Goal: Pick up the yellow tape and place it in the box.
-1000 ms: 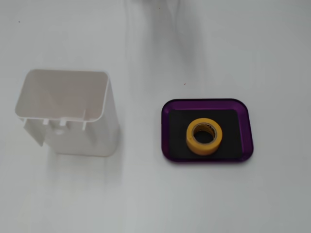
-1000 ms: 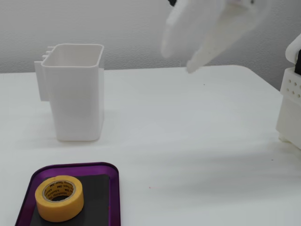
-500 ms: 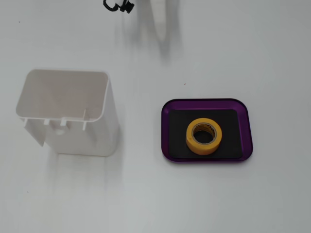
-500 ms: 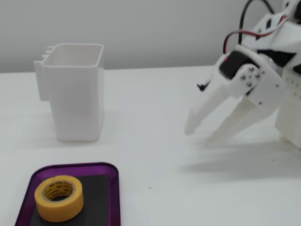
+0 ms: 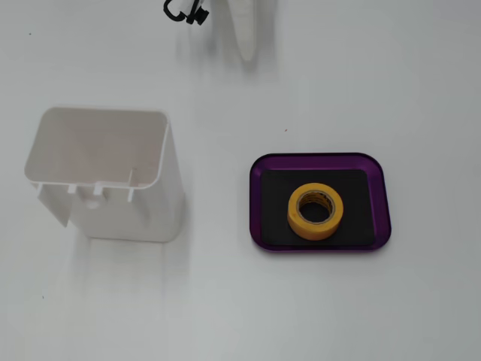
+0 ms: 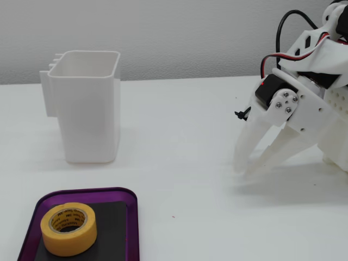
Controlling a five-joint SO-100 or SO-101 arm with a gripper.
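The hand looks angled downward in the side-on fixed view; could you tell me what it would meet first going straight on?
Probably the bare table: the hand has its fingertips pointing down, almost touching it.
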